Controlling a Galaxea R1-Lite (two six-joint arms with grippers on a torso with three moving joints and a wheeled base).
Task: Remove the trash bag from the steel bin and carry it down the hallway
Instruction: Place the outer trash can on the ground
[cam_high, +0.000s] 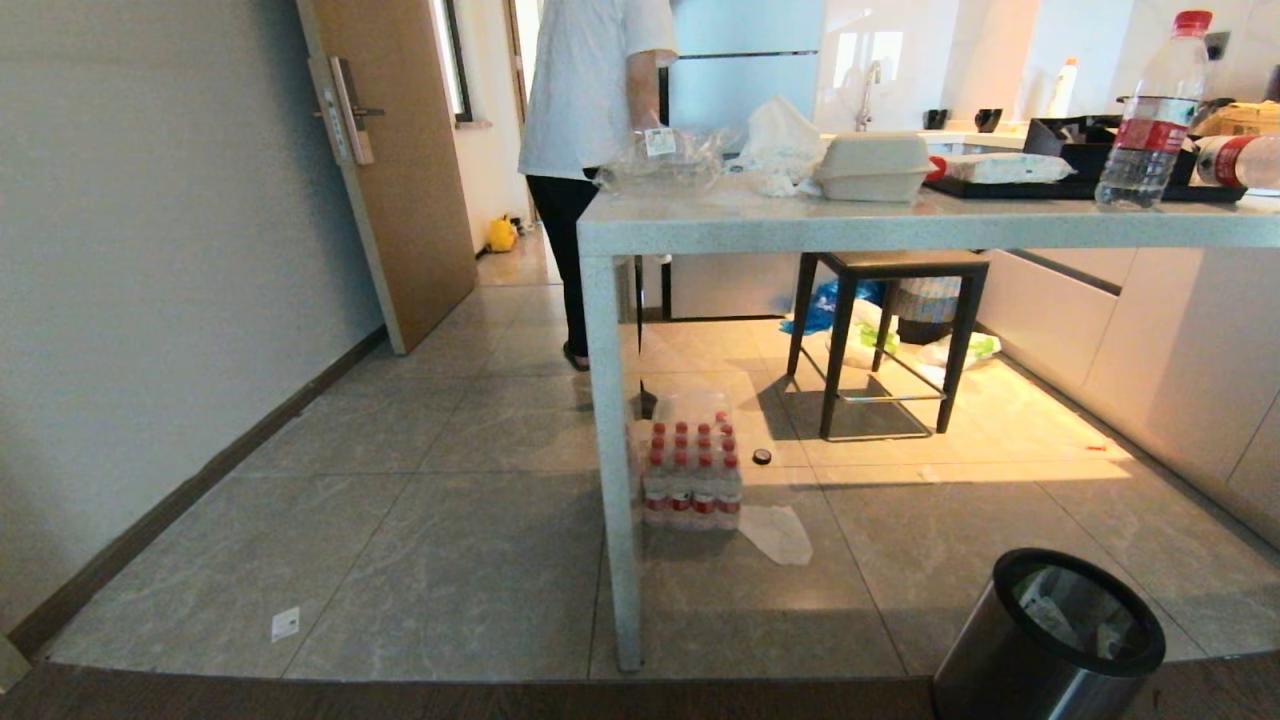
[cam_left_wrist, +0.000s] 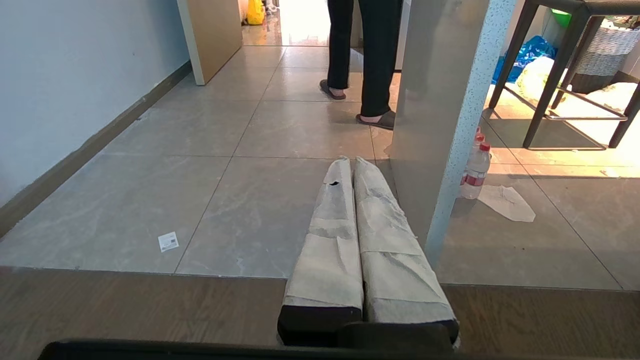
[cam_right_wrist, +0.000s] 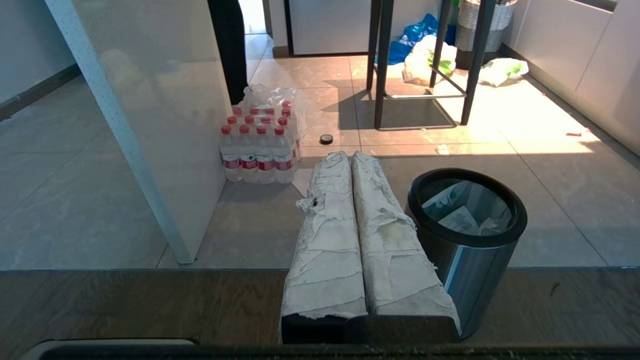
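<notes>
The steel bin (cam_right_wrist: 467, 260) is shiny brushed metal with a matt black rim (crinkled thin plastic inside). Floor tiles (cam_high: 450, 520) look glossy, marble-veined; both grippers' fingers (cam_right_wrist: 330, 235) wear rough, peeling off-white tape.

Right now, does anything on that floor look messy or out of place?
Yes. A crumpled white sheet lies on the tiles beside the pack of water bottles, a small black cap sits loose nearby, and plastic bags are strewn under the stool.

dark wood floor under steel bin (cam_high: 1050, 640), grey tiled floor under bottled-water pack (cam_high: 692, 478), stool (cam_high: 885, 330), white paper scrap (cam_high: 778, 533)
</notes>
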